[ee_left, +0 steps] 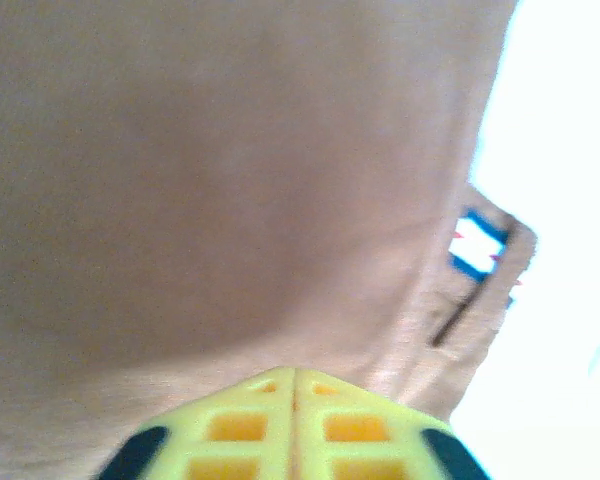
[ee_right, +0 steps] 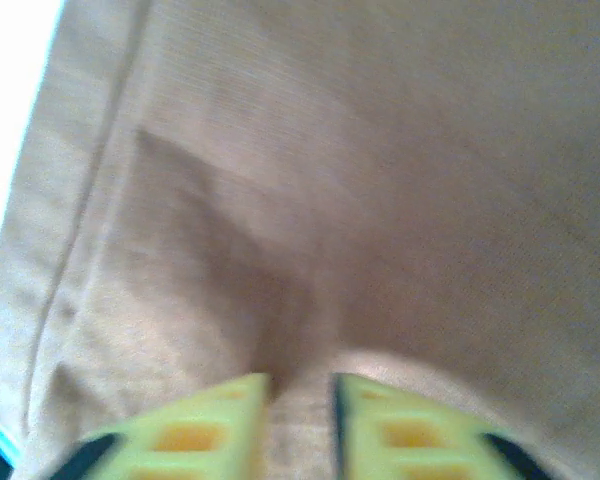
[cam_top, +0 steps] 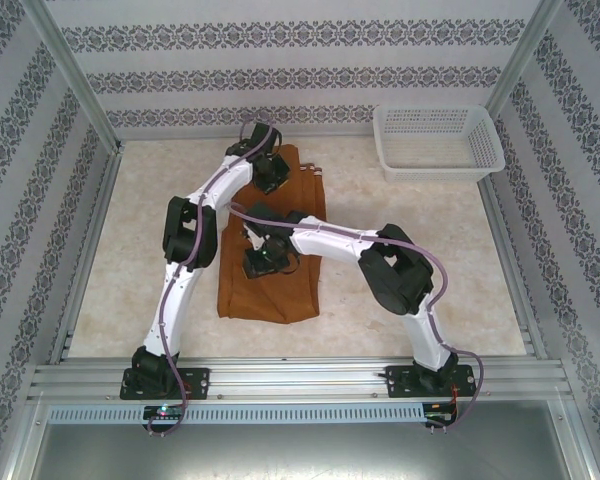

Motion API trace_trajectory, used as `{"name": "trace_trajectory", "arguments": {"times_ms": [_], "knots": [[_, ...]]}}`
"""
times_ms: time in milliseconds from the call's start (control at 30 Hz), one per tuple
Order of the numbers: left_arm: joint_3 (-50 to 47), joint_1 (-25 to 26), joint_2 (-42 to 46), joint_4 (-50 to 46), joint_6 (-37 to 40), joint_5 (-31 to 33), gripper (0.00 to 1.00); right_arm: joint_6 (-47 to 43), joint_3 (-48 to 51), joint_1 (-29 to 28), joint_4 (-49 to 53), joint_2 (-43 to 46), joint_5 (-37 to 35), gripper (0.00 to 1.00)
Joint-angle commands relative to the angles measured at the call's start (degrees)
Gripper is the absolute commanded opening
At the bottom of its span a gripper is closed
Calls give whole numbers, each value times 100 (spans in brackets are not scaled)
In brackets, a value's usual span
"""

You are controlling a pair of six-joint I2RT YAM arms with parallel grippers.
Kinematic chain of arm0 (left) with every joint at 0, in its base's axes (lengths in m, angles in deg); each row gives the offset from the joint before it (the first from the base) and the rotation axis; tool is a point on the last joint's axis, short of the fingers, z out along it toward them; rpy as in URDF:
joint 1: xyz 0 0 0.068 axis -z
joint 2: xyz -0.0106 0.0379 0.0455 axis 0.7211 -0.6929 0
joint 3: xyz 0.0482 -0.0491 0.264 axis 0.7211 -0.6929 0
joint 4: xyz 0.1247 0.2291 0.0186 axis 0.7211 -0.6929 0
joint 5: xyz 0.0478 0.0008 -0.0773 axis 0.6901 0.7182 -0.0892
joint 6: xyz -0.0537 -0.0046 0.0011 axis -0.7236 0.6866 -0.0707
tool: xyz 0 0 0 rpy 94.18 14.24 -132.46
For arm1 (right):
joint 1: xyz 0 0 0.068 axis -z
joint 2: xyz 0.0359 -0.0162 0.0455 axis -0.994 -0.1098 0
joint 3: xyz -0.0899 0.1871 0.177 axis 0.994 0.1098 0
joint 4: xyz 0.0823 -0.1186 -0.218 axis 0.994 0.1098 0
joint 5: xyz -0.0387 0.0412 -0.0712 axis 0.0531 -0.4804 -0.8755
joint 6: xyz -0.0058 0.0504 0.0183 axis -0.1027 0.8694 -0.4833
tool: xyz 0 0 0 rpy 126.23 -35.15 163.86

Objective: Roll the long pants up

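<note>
The long pants (cam_top: 275, 295) lie flat in the middle of the pale tabletop (cam_top: 130, 260), folded into one narrow rust-brown strip running from near to far. The right gripper (cam_top: 258, 262) is down on the middle of the pants. In its wrist view the right gripper (ee_right: 300, 400) is partly open over the cloth, its yellow fingers (ee_right: 220, 420) apart with a raised ridge of it between them. The left gripper (cam_top: 271, 178) sits on the far end of the pants. Its wrist view shows the left gripper (ee_left: 295, 385) clenched tip to tip against the fabric; whether cloth is pinched there, I cannot tell. Beyond the pants and to their right stands a white basket (cam_top: 438, 172).
</note>
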Motion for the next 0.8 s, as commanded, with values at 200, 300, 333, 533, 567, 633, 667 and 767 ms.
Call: {"name": "trace_trajectory", "arguments": {"times_ms": [200, 300, 333, 533, 567, 633, 667, 767], "knots": [[-300, -385, 1676, -799, 791, 294, 100, -2262, 407, -69, 1357, 1912, -1614, 88], [-1293, -385, 2552, -888, 958, 618, 97, -2650, 1017, -156, 1375, 2551, -2085, 87], [-1782, -384, 2931, -820, 963, 701, 95, -2737, 1263, -217, 1341, 2774, -2209, 87], [-5445, -366, 5282, 246, 706, 550, 93, -2804, 2529, -806, 1047, 3686, -2767, 85], [-5897, -357, 5593, 364, 604, 505, 92, -2788, 2738, -938, 949, 3810, -2851, 85], [-6560, -324, 6083, 610, 438, 374, 92, -2802, 3002, -1217, 807, 3921, -3070, 85], [-6791, -305, 6279, 649, 374, 365, 92, -2841, 3084, -1324, 774, 3937, -3189, 85], [-7126, -186, 6700, 429, 165, 473, 92, -3098, 3221, -1678, 756, 3875, -3678, 85]]}}
